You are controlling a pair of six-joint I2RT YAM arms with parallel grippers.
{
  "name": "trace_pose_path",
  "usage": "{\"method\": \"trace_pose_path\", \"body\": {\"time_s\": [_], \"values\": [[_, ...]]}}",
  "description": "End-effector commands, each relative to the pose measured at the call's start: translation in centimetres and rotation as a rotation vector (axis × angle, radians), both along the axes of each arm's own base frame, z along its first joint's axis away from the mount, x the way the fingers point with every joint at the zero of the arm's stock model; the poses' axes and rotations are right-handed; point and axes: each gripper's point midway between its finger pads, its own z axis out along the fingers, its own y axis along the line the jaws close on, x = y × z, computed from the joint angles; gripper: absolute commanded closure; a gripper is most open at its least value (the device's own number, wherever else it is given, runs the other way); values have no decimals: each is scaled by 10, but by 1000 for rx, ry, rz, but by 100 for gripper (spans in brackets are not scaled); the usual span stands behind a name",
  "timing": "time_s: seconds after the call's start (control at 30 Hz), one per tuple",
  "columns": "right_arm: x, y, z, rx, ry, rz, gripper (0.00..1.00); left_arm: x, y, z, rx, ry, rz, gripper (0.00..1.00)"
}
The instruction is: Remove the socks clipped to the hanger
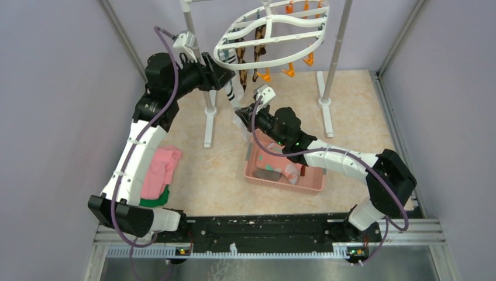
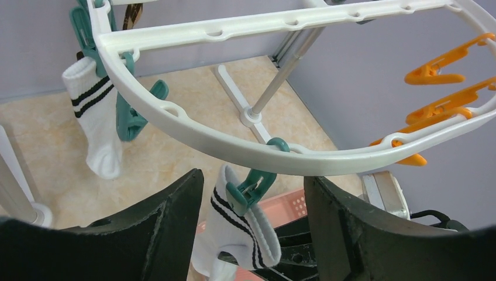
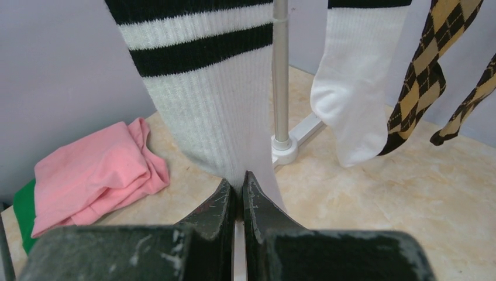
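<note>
From above, we see the hanger (image 1: 277, 62) hung at 12 o'clock over the worktop (image 1: 216, 175). The left tool (image 1: 228, 77) is raised to the hanger's 9 o'clock end. A striped sock (image 1: 234, 96) drops from that end to the right tool (image 1: 242, 117) just below it. A pink basket (image 1: 257, 175) sits at 5 o'clock and a pink cloth (image 1: 161, 170) at 8 o'clock.

At the left wrist, we find the tool released, its fingers (image 2: 175, 228) spread wide on either side of a teal clip (image 2: 252, 188). That clip bites the striped sock's cuff under the hanger's rim. A second striped sock (image 2: 96, 117) hangs clipped at 10 o'clock, and orange clips (image 2: 436, 70) dangle at 2 o'clock.

At the right wrist, we see the tool clenched on the striped sock, with the fabric pinched between its fingertips at 6 o'clock. The second striped sock hangs at 1 o'clock, with the argyle socks (image 3: 427, 76) at 2 o'clock.
</note>
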Motion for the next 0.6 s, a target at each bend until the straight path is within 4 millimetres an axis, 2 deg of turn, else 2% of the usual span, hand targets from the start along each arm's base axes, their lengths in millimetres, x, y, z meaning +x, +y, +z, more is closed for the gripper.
{"method": "trace_pose_path", "body": {"time_s": [0.0,0.13,0.27,0.4,0.57], "values": [[-3,17,26,73,-20,46,100,-3,2,20,-33,-59,5,29],[-3,20,23,69,-16,49,100,3,2,23,-35,-63,13,34],[-2,19,20,61,-16,43,100,3,1,31,-34,-90,4,48],[-2,22,22,66,-15,49,100,6,0,26,-34,-78,5,60],[-3,24,28,75,-18,59,100,9,-1,20,-28,-68,5,63]]}}
